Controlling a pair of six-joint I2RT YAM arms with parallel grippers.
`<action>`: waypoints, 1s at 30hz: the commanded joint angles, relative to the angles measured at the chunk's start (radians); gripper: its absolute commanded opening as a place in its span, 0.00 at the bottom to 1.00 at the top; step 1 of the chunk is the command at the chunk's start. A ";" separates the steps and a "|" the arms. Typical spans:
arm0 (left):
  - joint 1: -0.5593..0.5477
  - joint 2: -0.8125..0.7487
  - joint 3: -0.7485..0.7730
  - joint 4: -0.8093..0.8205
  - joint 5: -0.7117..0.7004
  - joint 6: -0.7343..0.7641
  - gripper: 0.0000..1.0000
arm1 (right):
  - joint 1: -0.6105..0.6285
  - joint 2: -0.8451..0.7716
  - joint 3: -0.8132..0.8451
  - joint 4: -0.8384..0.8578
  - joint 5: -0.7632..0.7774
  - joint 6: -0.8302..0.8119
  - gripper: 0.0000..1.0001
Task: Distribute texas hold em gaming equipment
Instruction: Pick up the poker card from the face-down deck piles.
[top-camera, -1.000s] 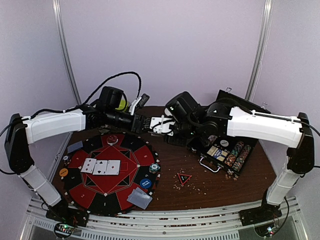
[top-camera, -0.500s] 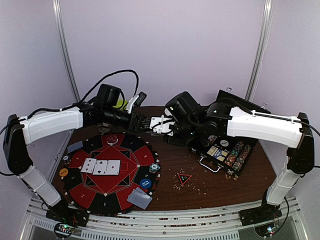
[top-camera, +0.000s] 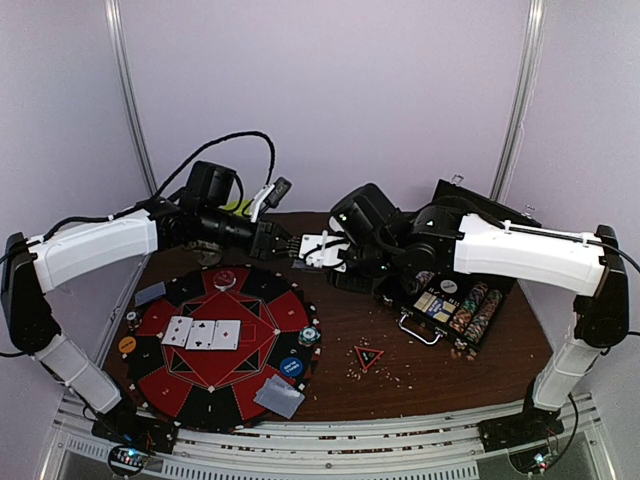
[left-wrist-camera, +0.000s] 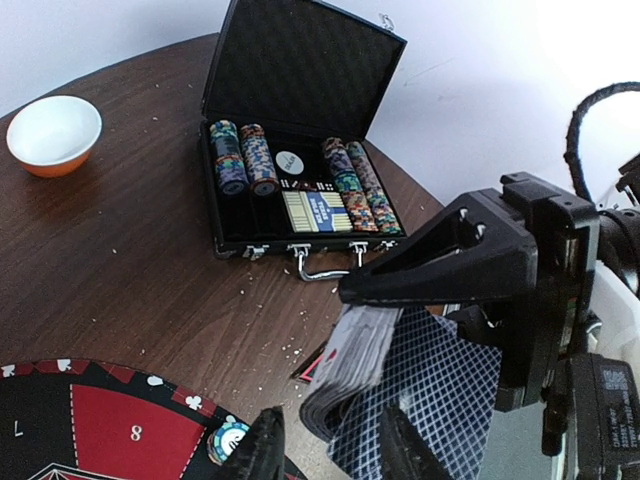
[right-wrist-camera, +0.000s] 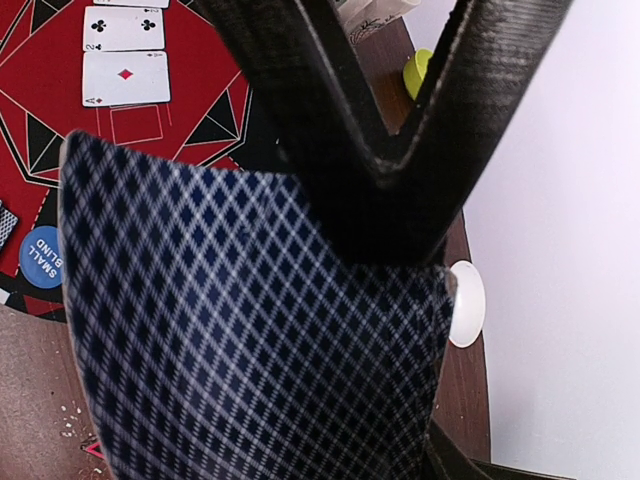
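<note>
Hold'em gear (top-camera: 291, 366) dots the brown tabletop (top-camera: 500, 370): three face-up cards (top-camera: 202, 334) on the round mat (top-camera: 210, 402), chips (left-wrist-camera: 245, 160) racked in the open black case (left-wrist-camera: 300, 60). Right fingers (right-wrist-camera: 490, 90) are clamped on the deck (left-wrist-camera: 350, 360), aloft over the far side, and left fingers (left-wrist-camera: 265, 450) are spread apart just beside it.

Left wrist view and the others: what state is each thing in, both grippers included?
Black chip case: open, lid upright.
Deck of cards: clamped in the right gripper.
Left gripper: open, fingers on either side of the deck's edge.
Three cards on the mat: face up, in a row.
Card pile at the mat's near edge: face down.
</note>
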 joint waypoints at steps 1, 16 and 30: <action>0.007 0.003 0.015 0.004 0.031 0.017 0.33 | 0.003 0.009 0.030 0.008 0.013 -0.003 0.44; 0.007 0.007 0.028 -0.045 0.080 0.058 0.00 | -0.002 0.003 0.024 0.009 0.022 -0.004 0.44; 0.074 -0.155 -0.065 0.064 -0.006 0.027 0.00 | -0.027 -0.020 -0.007 0.031 0.031 0.004 0.44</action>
